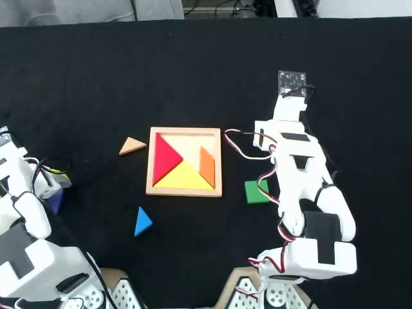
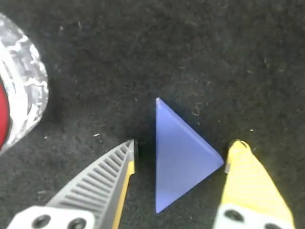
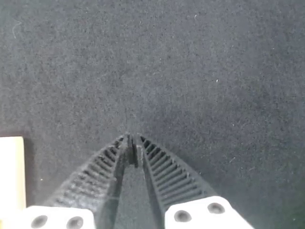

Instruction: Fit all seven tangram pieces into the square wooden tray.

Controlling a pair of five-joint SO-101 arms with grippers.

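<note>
The square wooden tray (image 1: 152, 161) lies mid-table and holds a red triangle (image 1: 165, 159), a yellow triangle (image 1: 185, 175) and an orange piece (image 1: 206, 164). Loose on the cloth are a tan triangle (image 1: 132, 146), a blue triangle (image 1: 142, 221) and a green square (image 1: 257, 192). At the table's left edge my left gripper (image 2: 181, 145) is open, straddling a violet-blue triangle (image 2: 178, 160) that lies flat; the yellow finger (image 2: 250, 176) is at one of its corners, the grey finger (image 2: 102, 176) just apart. My right gripper (image 3: 132, 145) is shut on nothing above bare cloth, with a pale tray corner (image 3: 12, 171) to one side.
A clear rounded object with red inside (image 2: 19, 95) sits close to the violet-blue triangle. The right arm's body (image 1: 302, 187) stands just right of the green square. Black cloth covers the table, with open room behind the tray.
</note>
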